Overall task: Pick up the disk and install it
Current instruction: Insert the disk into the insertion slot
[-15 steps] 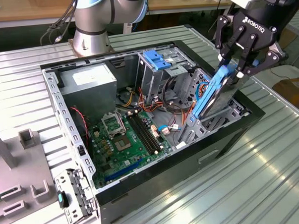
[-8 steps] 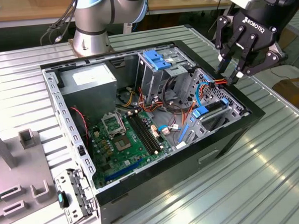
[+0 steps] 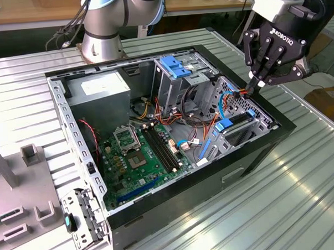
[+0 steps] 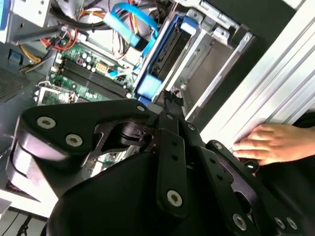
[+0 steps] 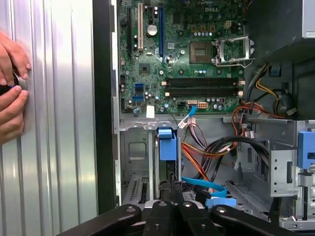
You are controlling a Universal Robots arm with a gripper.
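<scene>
Presently, the gripper (image 3: 257, 83) hangs over the right-hand rim of the open computer case (image 3: 187, 197), which lies on the ribbed metal table (image 3: 281, 208). Its fingers are drawn together at the tips, and nothing shows clamped between them. In both wrist views the tips sit just above the drive cage (image 3: 256, 109).

The disk (image 3: 240, 122) stands on edge inside that cage, its blue carrier rails showing along the slot. In the second wrist view the dark slab (image 4: 167, 54) lies between a blue rail and the cage's metal wall. It appears largely home; whether it has latched I cannot tell.

A bundle of orange and blue cables (image 3: 232, 93) runs close beside the fingertips. A person's hands (image 5: 10, 98) rest on the table just outside the case wall.

Judgement: seating calls for pressure square to the rails, applied on the carrier's edge and not on the cables. A tilted push risks jamming the rails.
</scene>
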